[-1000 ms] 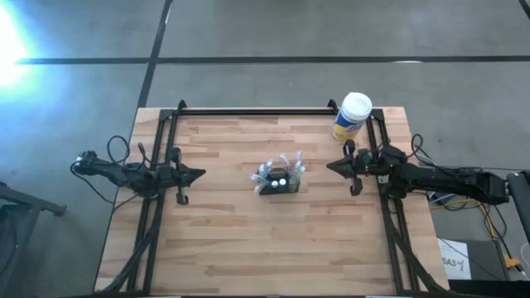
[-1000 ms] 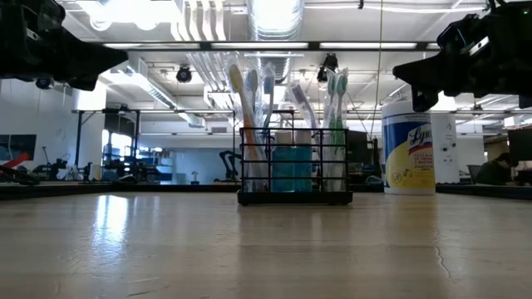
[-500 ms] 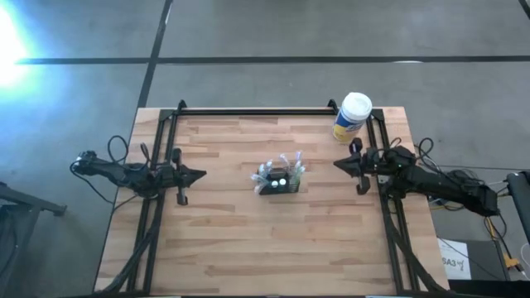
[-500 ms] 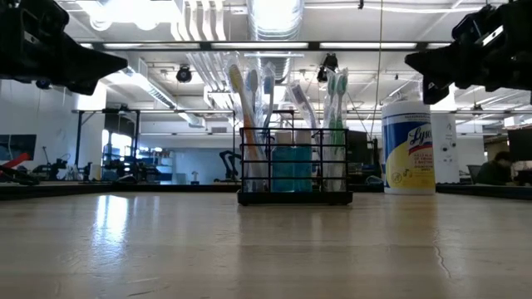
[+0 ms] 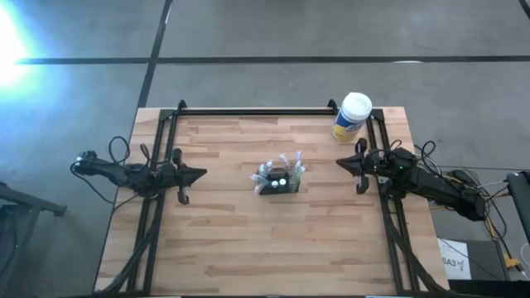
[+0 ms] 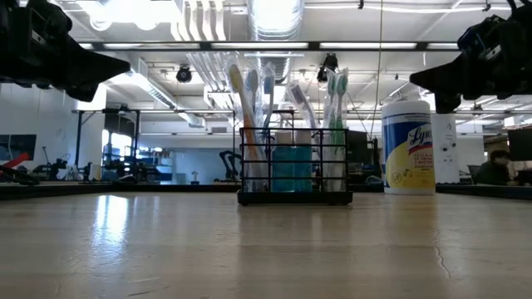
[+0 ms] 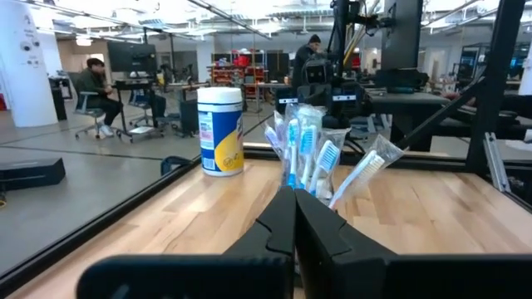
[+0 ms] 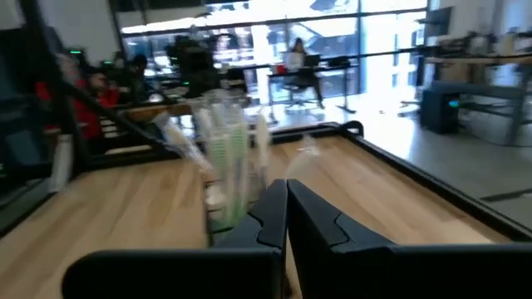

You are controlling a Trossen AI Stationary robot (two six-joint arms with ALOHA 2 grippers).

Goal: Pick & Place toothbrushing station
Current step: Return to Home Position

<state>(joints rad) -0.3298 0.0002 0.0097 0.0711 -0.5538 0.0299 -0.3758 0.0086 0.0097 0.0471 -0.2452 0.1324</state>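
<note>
The toothbrushing station [image 5: 280, 180] is a small black mesh caddy holding several toothbrushes and two small blue-green bottles; it stands on its base at the table's middle and shows in the low view [image 6: 294, 173]. My left gripper [image 5: 201, 174] is shut and empty, above the table to the caddy's left. My right gripper [image 5: 339, 163] is shut and empty, above the table to the caddy's right. Both wrist views look at the caddy past the shut fingers, the left wrist view [image 7: 312, 158] and the right wrist view [image 8: 229, 170].
A yellow canister of wipes with a white lid [image 5: 352, 117] stands at the table's far right corner, near my right arm. A black frame rail [image 5: 257, 111] runs along the far edge. People sit in the room beyond [image 7: 96, 87].
My right gripper has drawn back toward the table's right edge, away from the caddy, staying shut. The caddy has not moved.
</note>
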